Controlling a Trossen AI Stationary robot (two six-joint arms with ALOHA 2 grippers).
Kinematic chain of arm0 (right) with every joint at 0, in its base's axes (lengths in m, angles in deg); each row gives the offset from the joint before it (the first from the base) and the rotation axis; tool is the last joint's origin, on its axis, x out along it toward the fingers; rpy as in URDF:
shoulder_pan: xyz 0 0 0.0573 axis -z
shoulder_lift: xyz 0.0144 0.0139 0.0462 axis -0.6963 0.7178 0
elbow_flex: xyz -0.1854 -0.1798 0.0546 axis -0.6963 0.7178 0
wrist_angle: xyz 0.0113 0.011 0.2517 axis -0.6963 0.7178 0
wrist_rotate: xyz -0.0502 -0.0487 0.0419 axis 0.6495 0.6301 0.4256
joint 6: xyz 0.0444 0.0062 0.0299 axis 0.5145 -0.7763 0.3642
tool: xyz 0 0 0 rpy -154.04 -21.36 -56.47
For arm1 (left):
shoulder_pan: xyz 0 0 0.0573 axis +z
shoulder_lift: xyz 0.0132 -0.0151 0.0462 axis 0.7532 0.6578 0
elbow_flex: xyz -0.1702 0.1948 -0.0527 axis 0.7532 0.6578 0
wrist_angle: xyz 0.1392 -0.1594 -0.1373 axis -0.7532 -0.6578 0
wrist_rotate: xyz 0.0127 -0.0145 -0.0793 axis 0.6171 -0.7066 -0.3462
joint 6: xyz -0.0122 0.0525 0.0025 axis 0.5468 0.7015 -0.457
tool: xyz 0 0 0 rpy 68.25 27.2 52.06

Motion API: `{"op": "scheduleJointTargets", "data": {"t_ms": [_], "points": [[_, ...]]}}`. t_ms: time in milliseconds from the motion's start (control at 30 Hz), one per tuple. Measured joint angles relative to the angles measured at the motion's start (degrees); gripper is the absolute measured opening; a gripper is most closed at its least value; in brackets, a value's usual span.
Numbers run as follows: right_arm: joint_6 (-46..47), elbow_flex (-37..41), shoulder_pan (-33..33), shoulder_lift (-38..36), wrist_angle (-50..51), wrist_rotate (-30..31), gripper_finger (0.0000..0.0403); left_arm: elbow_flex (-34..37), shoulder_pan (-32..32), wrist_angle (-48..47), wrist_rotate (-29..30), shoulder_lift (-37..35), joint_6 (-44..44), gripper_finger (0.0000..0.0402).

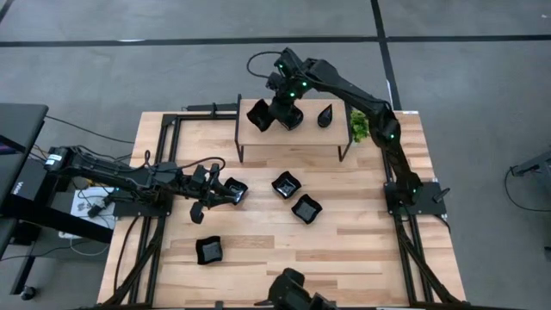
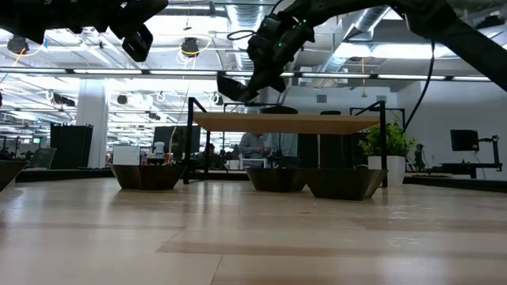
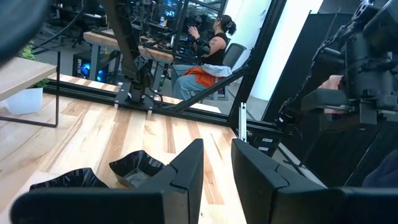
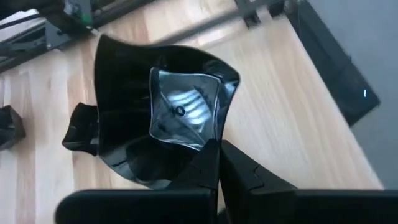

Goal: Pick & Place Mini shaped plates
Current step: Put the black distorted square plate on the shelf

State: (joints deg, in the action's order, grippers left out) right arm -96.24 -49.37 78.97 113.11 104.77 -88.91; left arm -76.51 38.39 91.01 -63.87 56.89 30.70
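High view: right gripper (image 1: 269,114) hangs over the small raised shelf (image 1: 293,138) at the back of the table (image 1: 362,250), fingers closed onto the rim of one wavy-edged square plate (image 1: 258,114). The plate sticks out tilted from the fingertips, over the shelf's left end. Right wrist view confirms it: held plate (image 4: 168,118) clamped at its edge between the two dark fingers (image 4: 205,168), glossy inside turned toward the camera, wood surface beyond it.

On the same shelf, to the side of the right gripper toward the green plant (image 1: 359,126), a teardrop plate (image 1: 325,115) sits alone. The plant stands at the shelf's far right end.

Left gripper (image 1: 213,193) is raised high over the table's left half, well apart from the right one. Its fingers stand narrowly parted with a gap showing between them in the left wrist view (image 3: 217,180). A square plate (image 1: 234,191) lies on the table well below its fingertips.

Beyond that gripper, toward the table's middle, two more square plates (image 1: 286,184) (image 1: 306,208) lie close together. Another square plate (image 1: 209,251) rests nearer the front edge, on the left.

Left wrist view: a person (image 3: 208,46) seated at a desk in the room behind.
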Motion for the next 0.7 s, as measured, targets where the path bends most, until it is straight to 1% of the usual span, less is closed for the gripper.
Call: {"op": "scheduleJointTargets", "data": {"t_ms": [233, 400, 700], "points": [[-3.53, -0.05, 0.11, 0.33, 0.1, 0.0, 0.0, 0.0, 0.0, 0.0, -0.01, -0.02, 0.02, 0.0084], [-3.25, 0.04, 0.51, 1.67, 0.49, -0.53, 0.0, 0.0, 0.02, 0.04, 0.0, -0.02, 0.01, 0.0084], [-3.19, 0.04, 0.37, 1.77, 0.34, -1.32, 0.0, 0.0, 0.02, 0.44, 0.0, 0.0, 0.04, 0.0084]]}}
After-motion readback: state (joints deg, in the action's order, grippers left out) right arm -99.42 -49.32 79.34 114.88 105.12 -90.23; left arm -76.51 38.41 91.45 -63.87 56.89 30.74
